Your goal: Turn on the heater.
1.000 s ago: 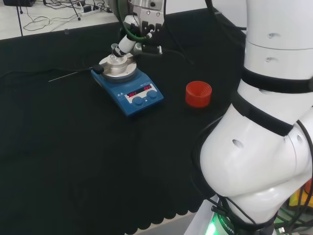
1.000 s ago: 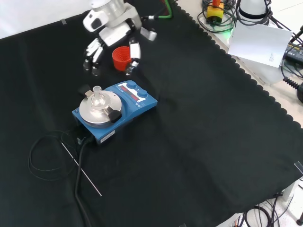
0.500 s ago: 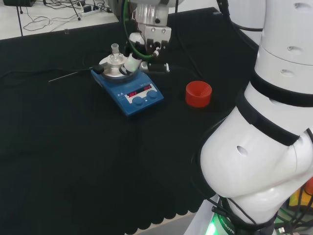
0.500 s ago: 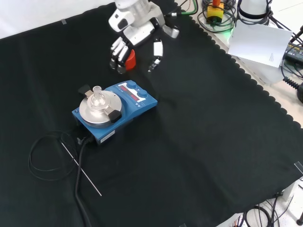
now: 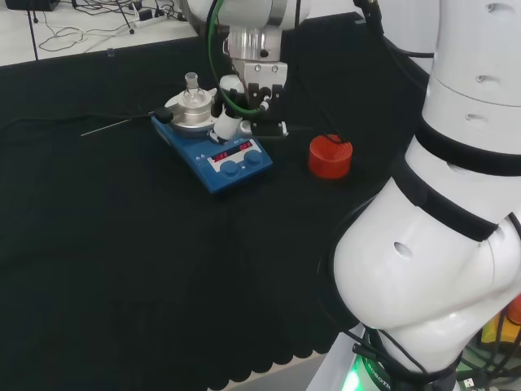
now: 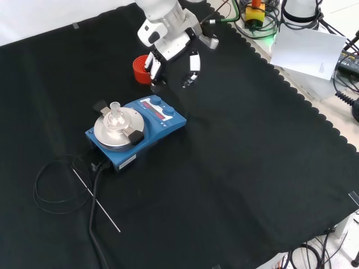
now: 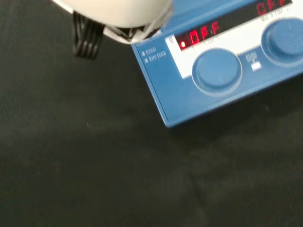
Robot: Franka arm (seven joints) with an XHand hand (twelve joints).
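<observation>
The heater [image 5: 213, 151] is a blue box with a round metal plate, two blue knobs [image 5: 230, 169] and red lit displays. A small glass flask [image 5: 192, 96] stands on its plate. My hand [image 5: 237, 114] hangs open just right of the plate in the head view, with its fingers [image 5: 221, 126] pointing down near the control end. In the front view the hand [image 6: 168, 47] hovers beyond the heater [image 6: 137, 131], its fingers [image 6: 152, 70] and thumb spread, touching nothing. The wrist view looks down on the front panel and both knobs [image 7: 217, 70], with the heater [image 7: 189, 94] close.
A red ribbed ring stand [image 5: 330, 155] sits right of the heater, and behind my fingers in the front view [image 6: 140, 67]. A thin metal rod [image 6: 96, 202] and a black cable [image 6: 50, 185] lie near the heater's far end. The arm's white links [image 5: 440, 204] stand at the right.
My hand has swung from over the plate and flask toward the heater's control end, moving right in both views and coming lower. The heater and flask have stayed put.
</observation>
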